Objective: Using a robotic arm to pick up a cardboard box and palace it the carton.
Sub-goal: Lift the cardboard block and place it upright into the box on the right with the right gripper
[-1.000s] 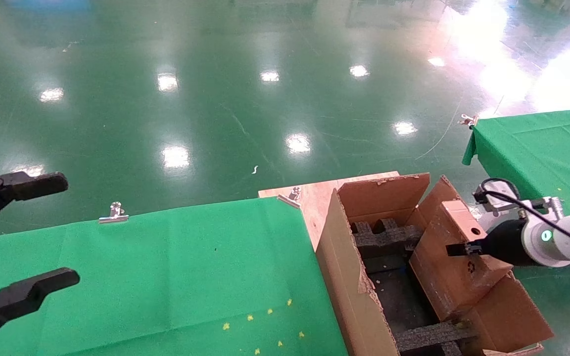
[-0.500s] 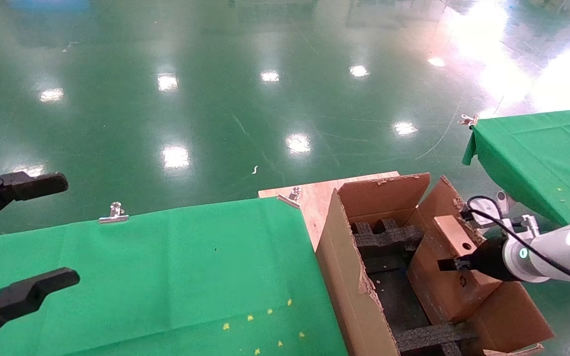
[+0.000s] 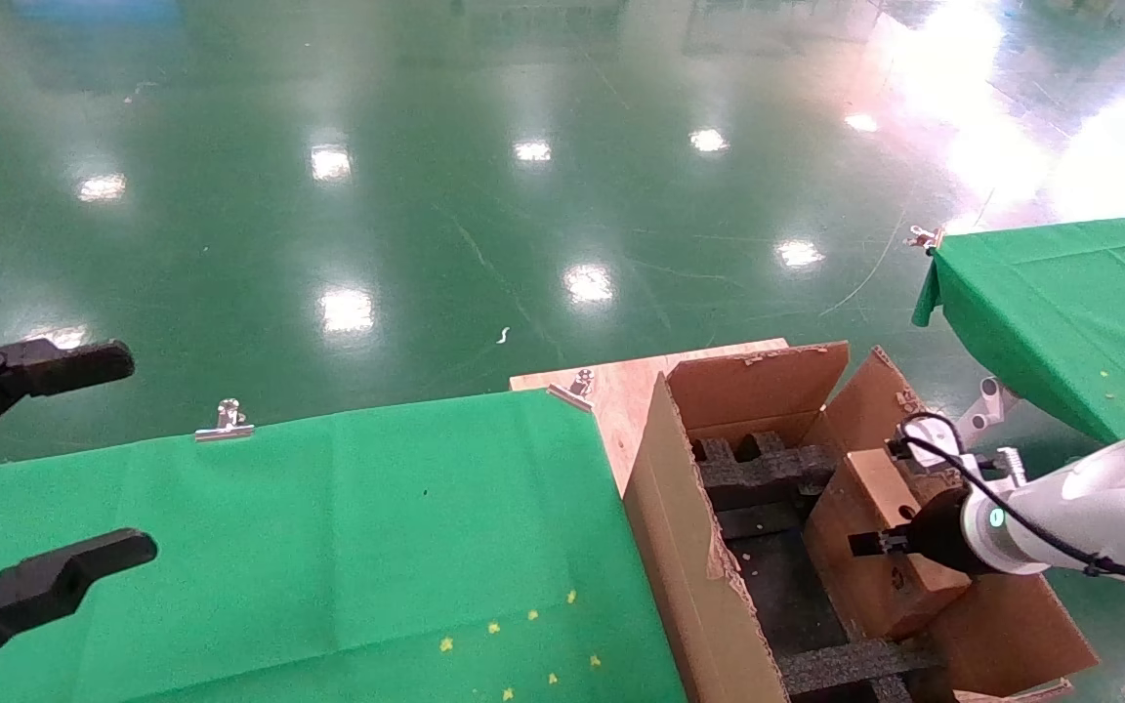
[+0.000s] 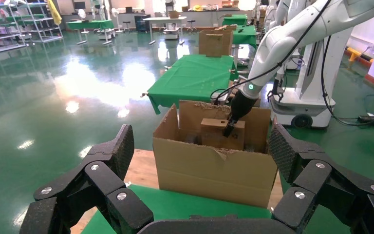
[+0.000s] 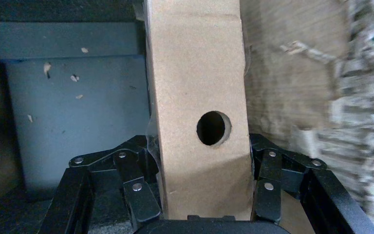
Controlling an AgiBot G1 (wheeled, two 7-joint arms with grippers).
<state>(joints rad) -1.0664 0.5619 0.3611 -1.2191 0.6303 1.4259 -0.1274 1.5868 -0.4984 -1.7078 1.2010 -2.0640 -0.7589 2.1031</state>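
The box (image 3: 880, 547) was held in the right end effector (image 3: 899, 542), lower right of the head view, with the fingers (image 5: 141, 192) closed against its two broad faces and the holed narrow face turned toward the wrist. It lay directly ahead of the end effector, between the fingers. Its long axis was tilted, the upper end leaning toward the carton's (image 3: 689, 547) right-hand wall. The lower part of the box was already inside the carton, beside the right wall, above the dark floor and black foam inserts (image 3: 768, 469). Whether its lower edge was touching anything could not be told. The coming move was judged to turn on this relation: the open cavity lay below and to the left of the box, so a further descent with the tilt reduced appeared to be required before release.

The right arm (image 3: 1100, 508) was the nearer and the only working one. The left end effector (image 3: 30, 488) was parked at the left edge of the head view, spread wide and empty, over the green worktop (image 3: 328, 527).

Counted: one box, one carton, two end effectors, two green worktops, the second (image 3: 1070, 303) at upper right.
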